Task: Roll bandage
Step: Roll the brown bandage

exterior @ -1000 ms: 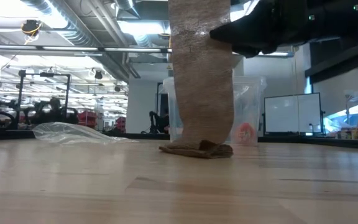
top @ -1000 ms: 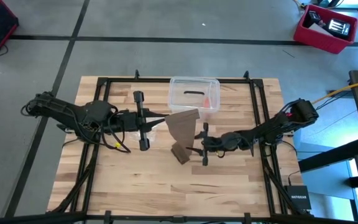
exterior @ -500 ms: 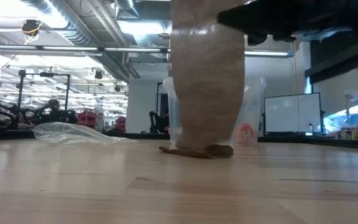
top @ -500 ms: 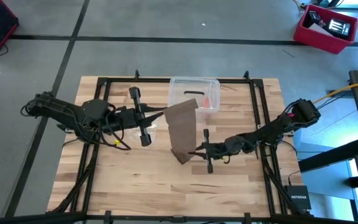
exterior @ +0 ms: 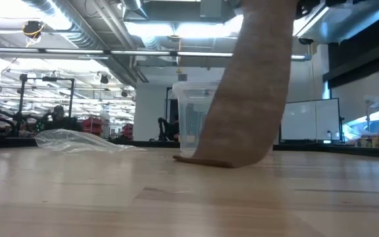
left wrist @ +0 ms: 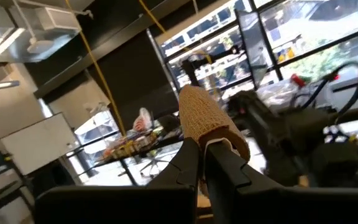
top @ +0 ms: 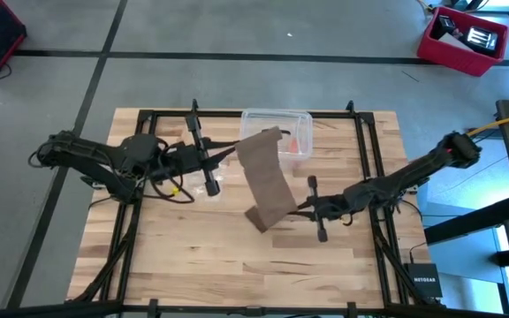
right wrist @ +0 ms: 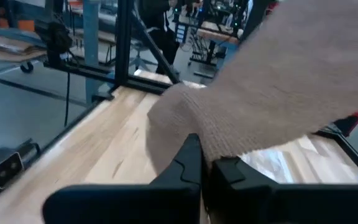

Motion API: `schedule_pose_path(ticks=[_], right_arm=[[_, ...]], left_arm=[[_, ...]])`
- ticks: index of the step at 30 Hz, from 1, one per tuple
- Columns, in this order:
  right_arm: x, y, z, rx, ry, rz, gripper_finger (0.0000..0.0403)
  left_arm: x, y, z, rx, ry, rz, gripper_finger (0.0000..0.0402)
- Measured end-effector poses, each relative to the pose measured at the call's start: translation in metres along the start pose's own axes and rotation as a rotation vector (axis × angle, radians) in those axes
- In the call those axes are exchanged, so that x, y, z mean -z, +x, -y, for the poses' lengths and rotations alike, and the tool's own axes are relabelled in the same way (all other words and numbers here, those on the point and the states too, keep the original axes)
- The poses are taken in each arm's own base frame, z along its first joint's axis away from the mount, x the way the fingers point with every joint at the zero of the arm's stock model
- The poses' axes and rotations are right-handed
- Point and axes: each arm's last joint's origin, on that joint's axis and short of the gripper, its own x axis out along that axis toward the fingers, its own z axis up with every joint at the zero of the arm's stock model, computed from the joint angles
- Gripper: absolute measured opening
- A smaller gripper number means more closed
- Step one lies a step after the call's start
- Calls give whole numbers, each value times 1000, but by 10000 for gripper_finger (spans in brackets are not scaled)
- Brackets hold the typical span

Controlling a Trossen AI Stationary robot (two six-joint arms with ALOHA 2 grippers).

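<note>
- Grey concrete floor surrounds a pale wooden plank surface edged by a black metal frame, seen from above.
- Two dark jointed arms reach in over the surface, the left one from the left side and the right one from the right side.
- A long, dark brown strip of soft elastic fabric, the bandage, stretches diagonally across the middle of the surface between the two arms. In the low view the strip rises steeply off the wood, with only its lower end lying on the wood.
- A clear plastic box stands at the far middle of the surface, partly behind the strip's raised end.
- A crumpled clear plastic bag lies on the wood to the left, near the left arm.
- The left tool is held above the surface beside the box, its fingers together and clamped on the strip's upper end.
- The right tool is held well above the surface beside the strip's lower part, its fingers together and pinching the strip's edge.
</note>
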Motion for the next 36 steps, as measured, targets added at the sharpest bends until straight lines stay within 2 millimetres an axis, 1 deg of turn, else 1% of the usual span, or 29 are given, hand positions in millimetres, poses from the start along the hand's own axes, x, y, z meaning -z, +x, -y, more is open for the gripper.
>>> schedule_pose_path(ticks=[3,7,12,16,23,28,32,34,36], right_arm=[[-3,-5,1,-15,1,1,3],[-7,-15,-5,-25,-1,0,2],[-15,-26,-15,-49,-13,37,1],[-24,-31,-20,-41,-43,50,1],[-67,-40,-29,-19,-174,82,1],[-94,-49,-30,99,-322,101,1],[-118,-58,-29,134,-368,149,1],[-125,-62,-31,136,-382,159,1],[-126,-63,-32,149,-399,150,1]], left_arm=[[5,4,-8,-53,49,-32,5],[14,9,-18,-116,98,-102,5],[33,14,-26,-121,169,-236,5],[42,15,-29,-117,192,-299,5],[53,14,-28,-72,236,-397,5],[60,11,-22,-43,206,-450,5],[70,10,-15,-17,215,-478,5],[74,9,-12,-11,190,-483,5],[74,9,-11,-14,168,-478,5]])
